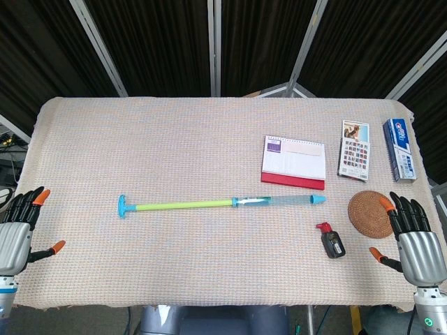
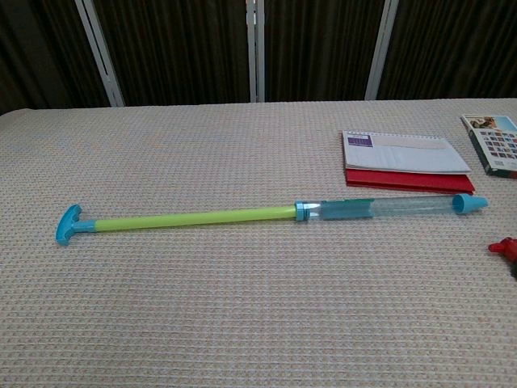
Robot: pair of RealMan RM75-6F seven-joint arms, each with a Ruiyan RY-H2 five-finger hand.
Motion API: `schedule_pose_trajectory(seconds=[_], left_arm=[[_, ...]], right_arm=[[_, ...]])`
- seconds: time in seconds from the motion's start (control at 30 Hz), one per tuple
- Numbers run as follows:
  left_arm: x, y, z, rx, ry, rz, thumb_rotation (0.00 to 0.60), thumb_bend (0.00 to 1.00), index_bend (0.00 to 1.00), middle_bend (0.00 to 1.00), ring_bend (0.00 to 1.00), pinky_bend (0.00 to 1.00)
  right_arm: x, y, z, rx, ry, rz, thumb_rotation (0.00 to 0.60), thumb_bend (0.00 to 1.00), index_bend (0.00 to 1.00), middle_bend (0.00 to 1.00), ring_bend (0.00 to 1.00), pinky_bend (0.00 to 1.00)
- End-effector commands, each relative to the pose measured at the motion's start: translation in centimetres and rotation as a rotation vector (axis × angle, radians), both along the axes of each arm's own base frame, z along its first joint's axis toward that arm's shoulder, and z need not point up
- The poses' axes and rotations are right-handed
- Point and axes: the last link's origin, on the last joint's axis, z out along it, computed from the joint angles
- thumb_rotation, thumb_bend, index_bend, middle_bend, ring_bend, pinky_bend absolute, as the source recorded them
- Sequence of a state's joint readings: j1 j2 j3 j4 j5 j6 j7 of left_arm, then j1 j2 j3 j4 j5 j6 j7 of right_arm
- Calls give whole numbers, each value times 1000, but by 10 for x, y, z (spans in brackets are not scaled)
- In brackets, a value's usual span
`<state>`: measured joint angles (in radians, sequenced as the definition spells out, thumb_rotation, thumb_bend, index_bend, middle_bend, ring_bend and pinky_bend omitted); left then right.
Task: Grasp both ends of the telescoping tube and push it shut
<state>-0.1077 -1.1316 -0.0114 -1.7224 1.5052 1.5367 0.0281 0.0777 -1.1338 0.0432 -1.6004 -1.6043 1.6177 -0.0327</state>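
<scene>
The telescoping tube lies fully extended across the middle of the table, left to right. Its yellow-green inner rod ends in a blue T-handle at the left; the clear blue outer barrel ends in a blue cap at the right. The chest view shows the same tube close up. My left hand hovers open at the table's left edge, well away from the T-handle. My right hand is open at the right edge, clear of the cap. Neither hand touches the tube.
A red-and-white desk calendar lies just behind the barrel. A round woven coaster lies beside my right hand, with a small black-and-red item in front of the barrel's end. A photo card and a blue box sit at the back right.
</scene>
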Motion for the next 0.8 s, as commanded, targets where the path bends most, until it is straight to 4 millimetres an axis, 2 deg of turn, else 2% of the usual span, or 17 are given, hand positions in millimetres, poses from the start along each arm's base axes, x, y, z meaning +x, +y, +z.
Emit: schedule_pose_trajectory(seconds=[0.03, 0.27, 0.3, 0.37, 0.43, 0.47, 0.5, 0.53, 0.63, 0.7, 0.8], left_arm=[[0, 0, 0, 1, 0, 0, 600, 0, 0, 0, 0, 0], [-1, 1, 0, -3, 5, 2, 600, 0, 0, 0, 0, 0], [0, 1, -1, -3, 6, 1, 600, 0, 0, 0, 0, 0], [1, 3, -2, -4, 8, -3, 600, 0, 0, 0, 0, 0], [1, 6, -4, -11, 12, -4, 600, 0, 0, 0, 0, 0], [1, 8, -5, -17, 17, -2, 600, 0, 0, 0, 0, 0], [1, 9, -6, -20, 21, 0, 600, 0, 0, 0, 0, 0], [1, 11, -7, -23, 26, 3, 600, 0, 0, 0, 0, 0], [-1, 14, -12, -36, 46, 17, 600, 0, 0, 0, 0, 0], [-3, 16, -16, -37, 59, 29, 600, 0, 0, 0, 0, 0], [-4, 18, -19, -38, 73, 42, 600, 0, 0, 0, 0, 0]], right_arm=[[0, 0, 0, 0, 1, 0, 600, 0, 0, 0, 0, 0], [0, 0, -5, 16, 7, -5, 600, 0, 0, 0, 0, 0], [-1, -2, -7, 28, 10, -8, 600, 0, 0, 28, 13, 0], [-1, -6, -11, 47, 14, -16, 600, 0, 0, 214, 204, 31], [1, -18, -16, 73, 1, -19, 600, 0, 0, 476, 520, 214], [2, -25, -20, 93, -6, -22, 600, 0, 0, 619, 699, 414], [3, -33, -24, 113, -12, -22, 600, 0, 0, 720, 816, 610], [5, -43, -30, 141, -16, -19, 600, 0, 0, 792, 885, 757], [14, -83, -53, 275, -32, -31, 600, 0, 0, 917, 981, 954], [20, -108, -63, 327, -31, -60, 600, 0, 13, 976, 1000, 996], [26, -130, -73, 348, -8, -67, 600, 0, 104, 1000, 1000, 1000]])
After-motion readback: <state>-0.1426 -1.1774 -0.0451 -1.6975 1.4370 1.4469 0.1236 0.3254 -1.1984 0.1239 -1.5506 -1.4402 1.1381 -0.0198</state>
